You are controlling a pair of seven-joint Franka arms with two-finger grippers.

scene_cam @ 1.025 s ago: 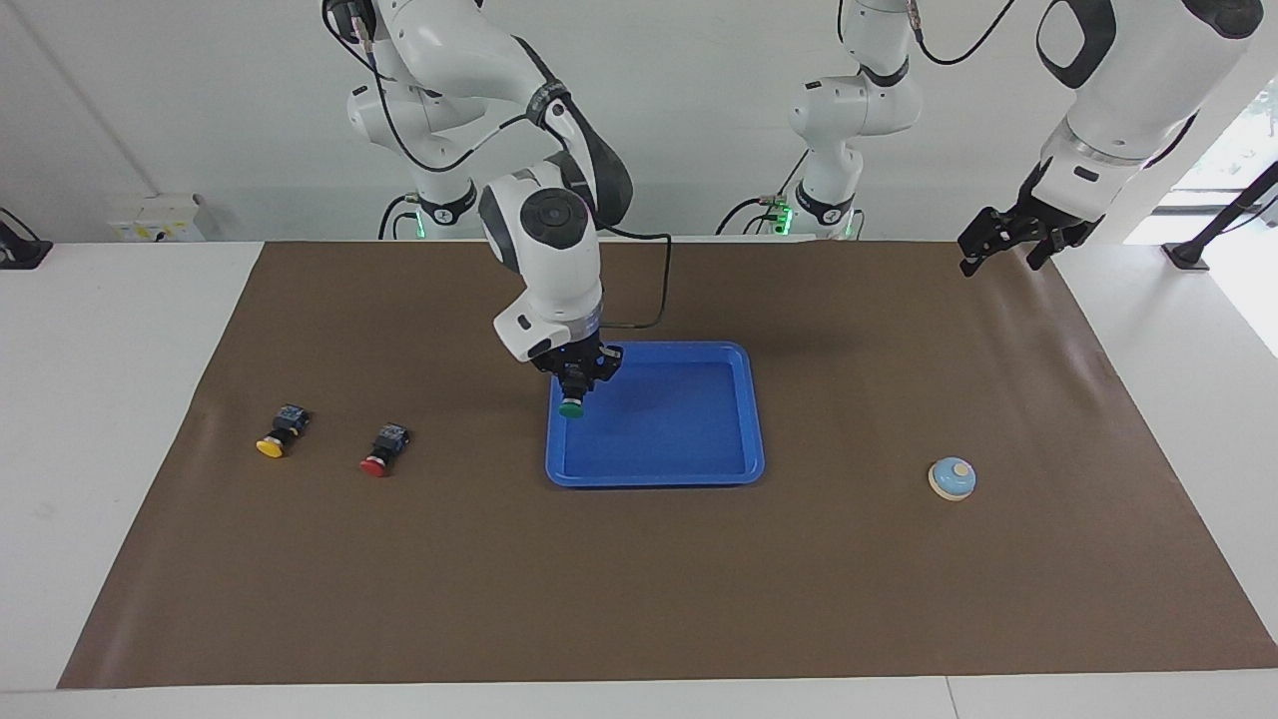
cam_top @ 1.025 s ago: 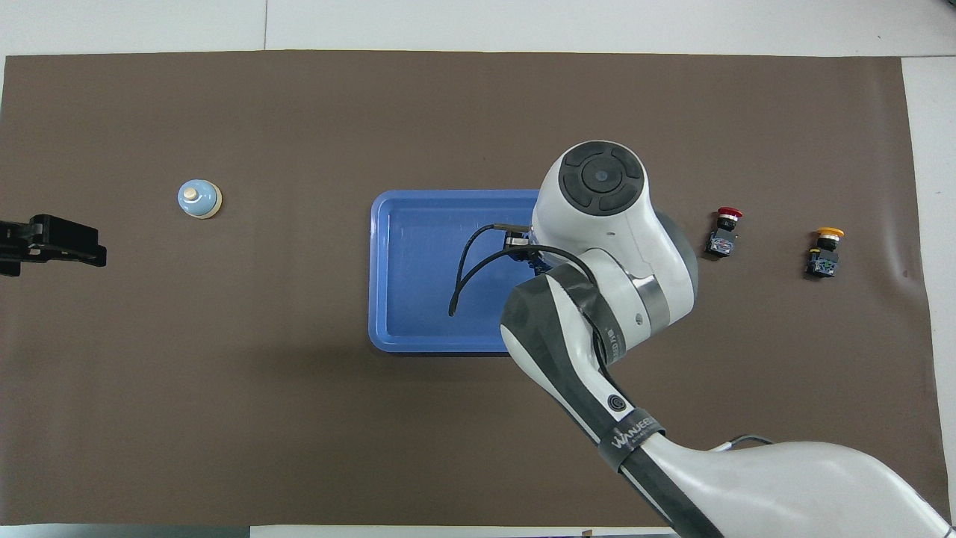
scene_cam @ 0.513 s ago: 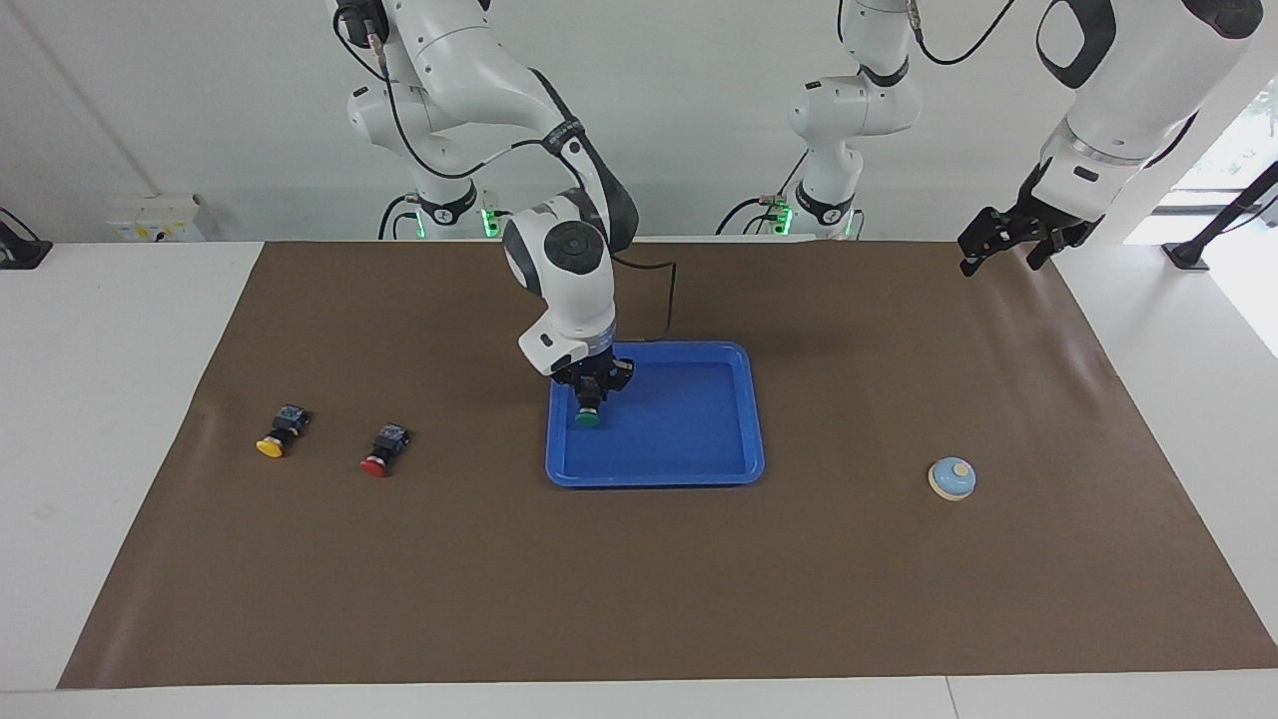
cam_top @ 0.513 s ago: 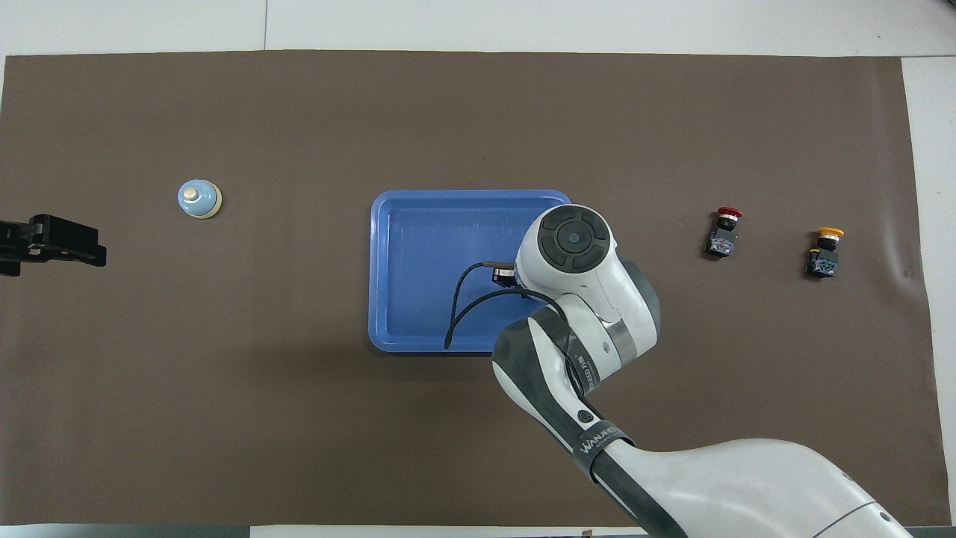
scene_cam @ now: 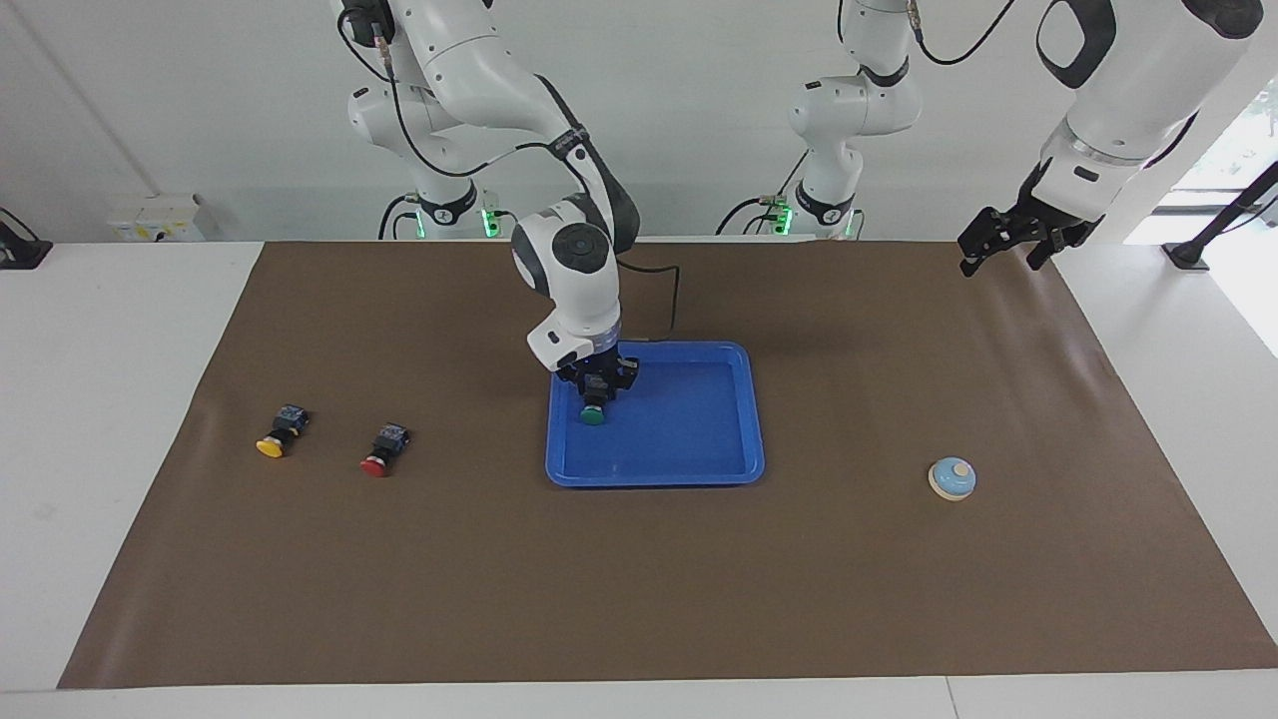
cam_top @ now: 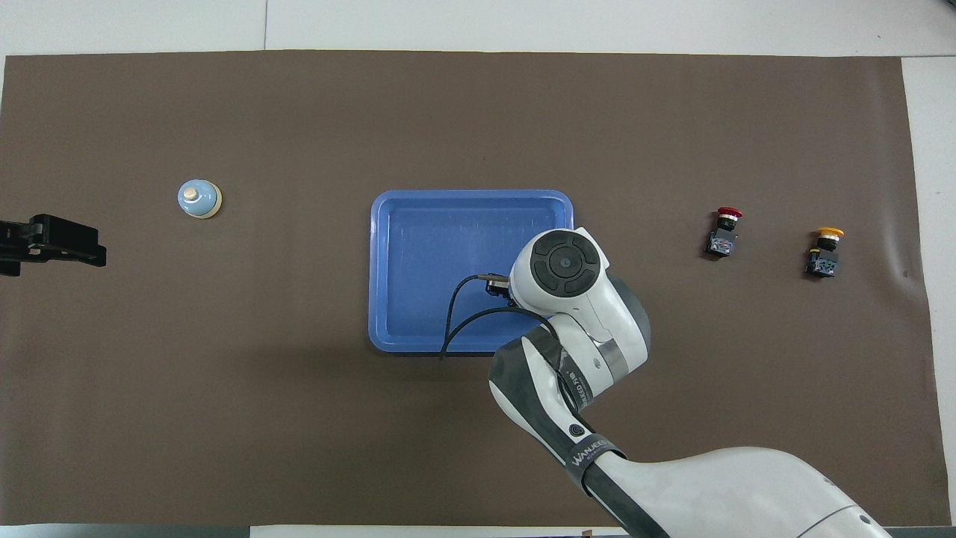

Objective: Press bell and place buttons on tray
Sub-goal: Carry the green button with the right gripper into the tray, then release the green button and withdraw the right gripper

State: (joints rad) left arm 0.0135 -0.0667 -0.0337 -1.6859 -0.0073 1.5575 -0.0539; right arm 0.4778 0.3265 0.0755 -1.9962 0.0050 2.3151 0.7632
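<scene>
**A:** Where is the green-capped push-button switch with the black body (scene_cam: 592,411)?

**B:** Inside the blue rectangular plastic tray with the low raised rim (scene_cam: 756,419), near the middle of the side toward the right arm's end. Its cap points away from the robots. It looks to be lying on the tray floor, though from this height I would not swear to it.

**A:** And the right gripper (scene_cam: 596,382)?

**B:** Directly over the switch's black body, fingers low on either side of it. Whether they grip it or have let go, I cannot tell. In the overhead view the arm's own wrist hides both gripper and switch.

**A:** The other two switches?

**B:** Out on the brown paper mat (scene_cam: 499,579), toward the right arm's end. The red-capped black switch (scene_cam: 383,450) lies nearer the tray, the yellow-capped black switch (scene_cam: 279,432) beside it farther out. Both are on their sides, well apart from the tray.

**A:** The bell?

**B:** The small round bell with the light blue dome and cream knob (scene_cam: 952,478) stands on the mat toward the left arm's end, well apart from the tray.

**A:** And the left gripper (scene_cam: 1008,240)?

**B:** It waits in the air over the mat's edge at its own end, fingers spread, carrying nothing.
</scene>
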